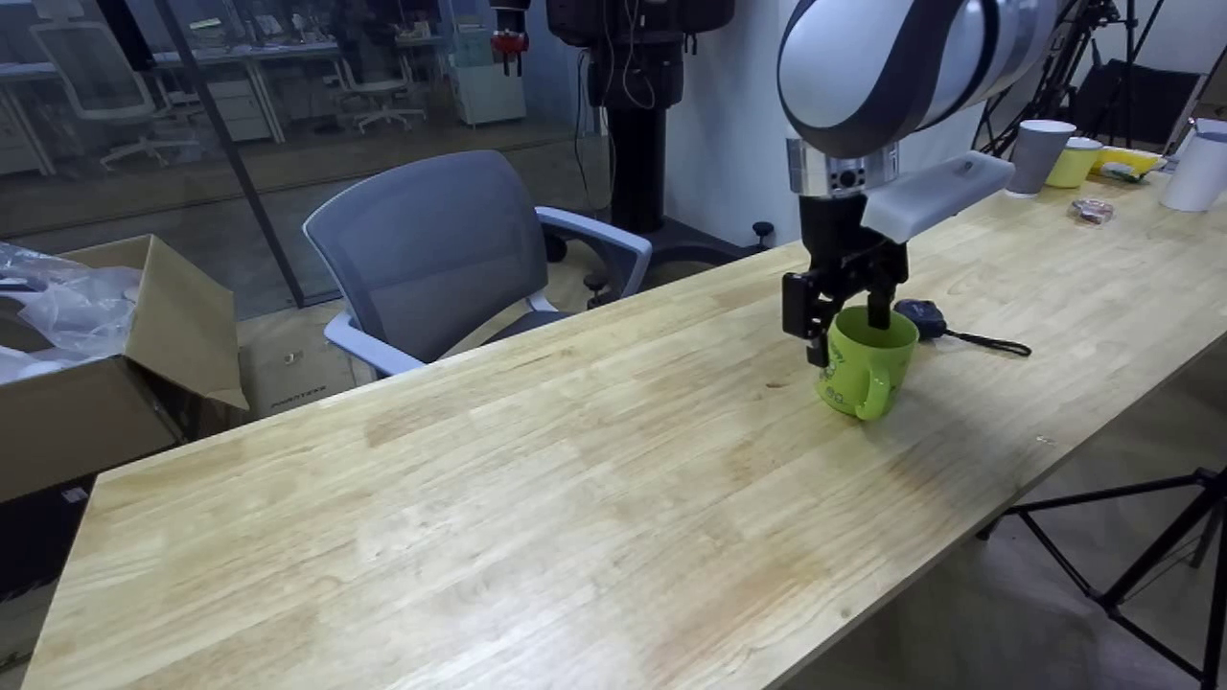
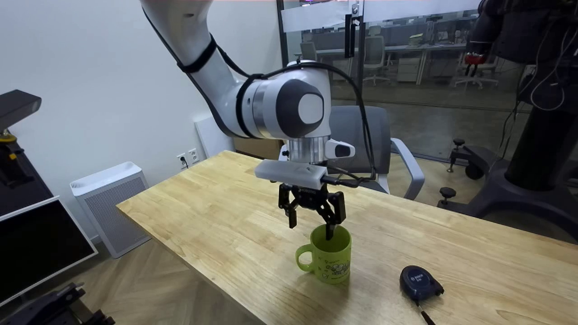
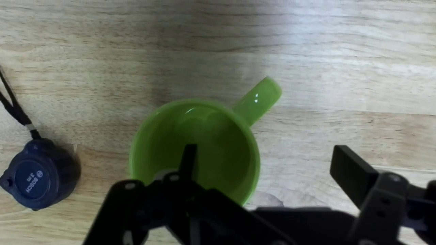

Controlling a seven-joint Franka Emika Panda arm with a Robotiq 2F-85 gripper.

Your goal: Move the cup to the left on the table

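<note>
The lime-green cup (image 1: 851, 388) stands upright on the light-wood table (image 1: 479, 508). It also shows in an exterior view (image 2: 335, 264), its handle toward the table's near edge, and in the wrist view (image 3: 218, 136), its handle to the upper right. My gripper (image 3: 265, 149) is open and straddles one side of the cup's rim. One finger reaches into the cup's mouth. The other finger is outside, with a gap to the cup's wall. The gripper shows the same in both exterior views (image 1: 848, 340) (image 2: 311, 231). Nothing is held between the fingers.
A dark blue tape measure (image 3: 41, 175) with a black strap lies close to the cup, on the inner finger's side (image 2: 420, 284). A grey cup (image 1: 1038, 158), a yellow-green cup (image 1: 1074, 163), a yellow bowl (image 1: 1126, 161) and a white cup (image 1: 1198, 168) stand at the far end. A chair (image 1: 431, 259) stands beside the table.
</note>
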